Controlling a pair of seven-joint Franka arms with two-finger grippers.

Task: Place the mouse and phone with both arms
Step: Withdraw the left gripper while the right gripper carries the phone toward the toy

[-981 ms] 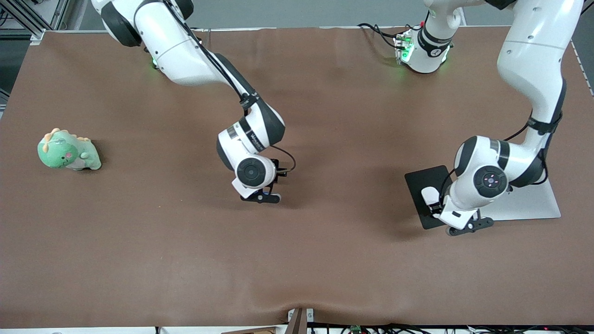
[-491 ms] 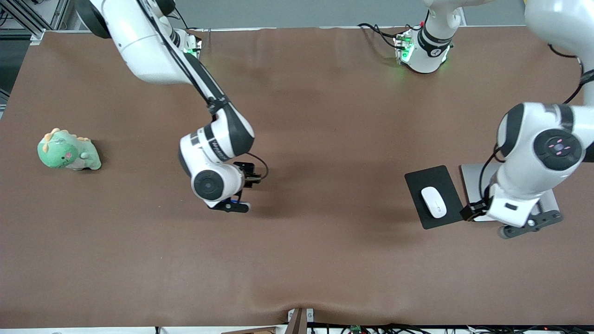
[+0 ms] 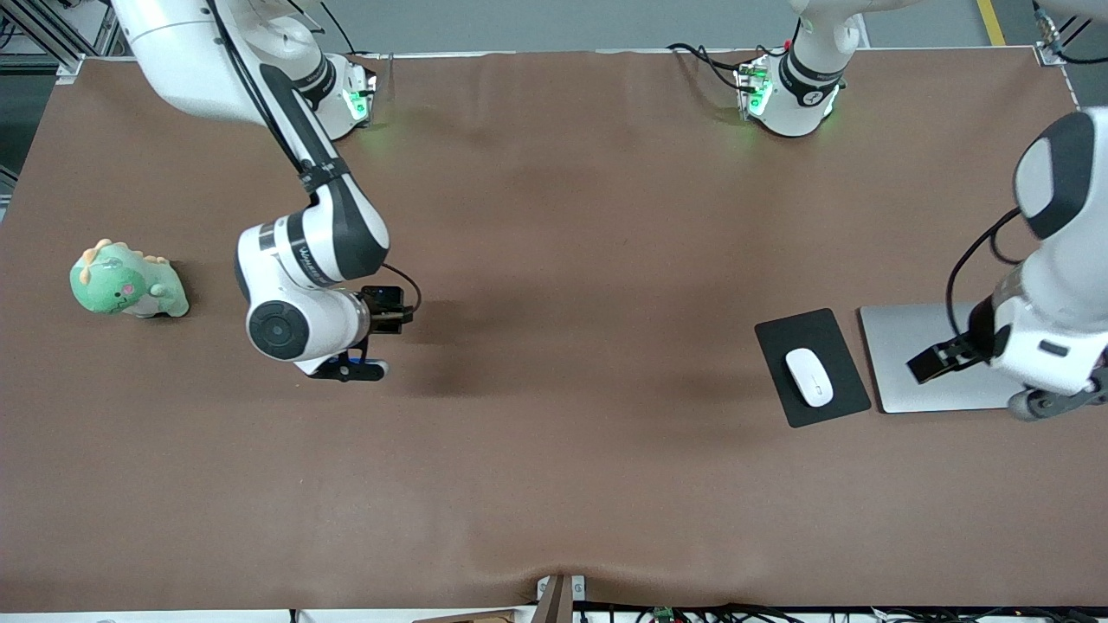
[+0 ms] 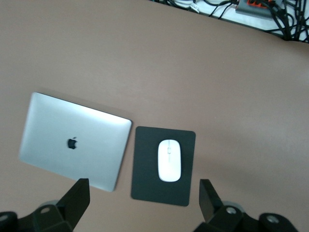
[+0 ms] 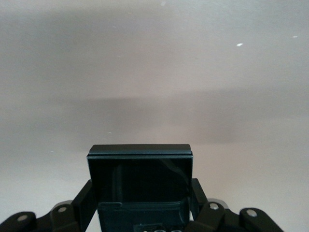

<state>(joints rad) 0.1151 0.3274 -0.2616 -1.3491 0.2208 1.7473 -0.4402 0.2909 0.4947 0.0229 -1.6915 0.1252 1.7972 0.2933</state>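
Note:
The white mouse (image 3: 808,376) lies on a dark grey mat (image 3: 831,333) toward the left arm's end of the table. It also shows in the left wrist view (image 4: 169,160), lying on the mat (image 4: 145,179). My left gripper (image 3: 948,356) is open and empty, up over the silver laptop (image 3: 900,333), apart from the mouse; its fingers (image 4: 77,195) stand wide. My right gripper (image 3: 389,316) is shut on the black phone (image 3: 383,298), held above bare table. In the right wrist view the phone (image 5: 140,169) sits between the fingers (image 5: 83,203).
A green plush dinosaur (image 3: 127,281) sits toward the right arm's end of the table. The closed silver laptop (image 4: 75,140) lies beside the mat. Cables run along the table edge nearest the front camera (image 4: 251,9).
My left gripper let go of the mouse on the mat and rose away toward its end of the table. My right arm carried the phone toward the dinosaur's end.

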